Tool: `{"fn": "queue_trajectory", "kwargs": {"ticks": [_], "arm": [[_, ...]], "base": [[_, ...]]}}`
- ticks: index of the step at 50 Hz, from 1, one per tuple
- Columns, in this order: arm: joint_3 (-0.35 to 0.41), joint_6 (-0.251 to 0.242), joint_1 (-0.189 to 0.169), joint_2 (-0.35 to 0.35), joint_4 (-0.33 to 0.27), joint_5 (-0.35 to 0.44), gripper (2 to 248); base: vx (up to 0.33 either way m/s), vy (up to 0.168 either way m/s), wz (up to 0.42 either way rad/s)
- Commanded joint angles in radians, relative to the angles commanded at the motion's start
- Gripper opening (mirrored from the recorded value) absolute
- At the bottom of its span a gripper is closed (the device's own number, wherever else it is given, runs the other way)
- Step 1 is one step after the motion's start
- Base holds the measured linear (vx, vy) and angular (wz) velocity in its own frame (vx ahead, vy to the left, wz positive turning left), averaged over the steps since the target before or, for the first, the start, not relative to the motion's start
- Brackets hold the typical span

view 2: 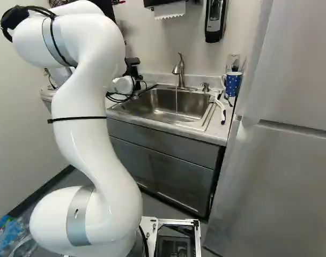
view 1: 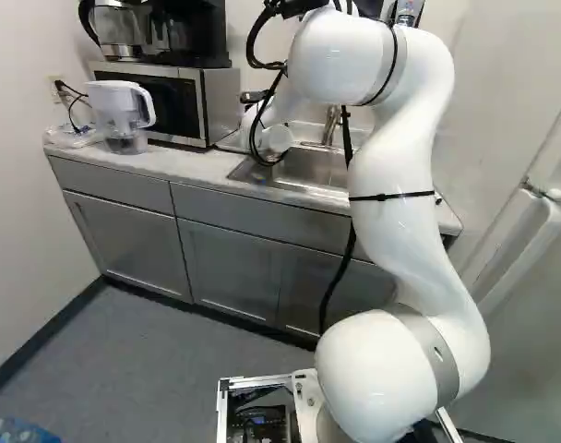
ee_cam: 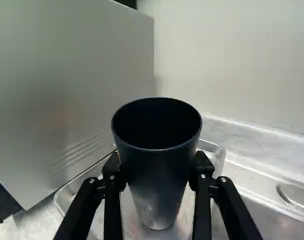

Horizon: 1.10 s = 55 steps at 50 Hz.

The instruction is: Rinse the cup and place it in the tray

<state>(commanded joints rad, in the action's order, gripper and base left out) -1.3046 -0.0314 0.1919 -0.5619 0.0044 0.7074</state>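
Pale wall (ee_cam: 232, 55) behind a light marbled counter (view 1: 174, 166). Set into it, a stainless-steel sink (view 2: 165, 101), with a thin stream of water (view 2: 177, 101) running down from a curved metal faucet (view 2: 179, 69). Beside the sink and next to a silver-sided microwave (view 1: 205, 101), a shallow, shiny tray (ee_cam: 219, 155) with rounded corners. Above or in that tray, hard to tell which, a tall, tapered, dark cup (ee_cam: 159, 175), mouth up. Clamped around its body from both sides, two black fingers (ee_cam: 202, 170) with orange pads, parted just to its width.
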Motion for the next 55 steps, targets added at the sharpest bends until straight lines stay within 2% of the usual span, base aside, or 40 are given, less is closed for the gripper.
{"fn": "queue_trajectory", "kwargs": {"ticks": [21,41,42,46,47,52,53,55], "arm": [[0.000,0.000,0.000,0.000,0.000,-0.050,126],[0.000,0.000,0.000,0.000,0.000,-0.052,126],[0.000,0.000,0.000,0.000,0.000,-0.052,148],[0.000,0.000,0.000,0.000,0.000,-0.052,148],[0.000,0.000,0.000,0.000,0.000,-0.052,182],[0.000,0.000,0.000,0.000,0.000,-0.052,182],[0.000,0.000,0.000,0.000,0.000,-0.052,217],[0.000,0.000,0.000,0.000,0.000,-0.052,217]], "base": [[0.000,0.000,0.000],[0.000,0.000,0.000],[0.000,0.000,0.000],[0.000,0.000,0.000],[0.000,0.000,0.000],[0.000,0.000,0.000],[0.000,0.000,0.000],[0.000,0.000,0.000]]}}
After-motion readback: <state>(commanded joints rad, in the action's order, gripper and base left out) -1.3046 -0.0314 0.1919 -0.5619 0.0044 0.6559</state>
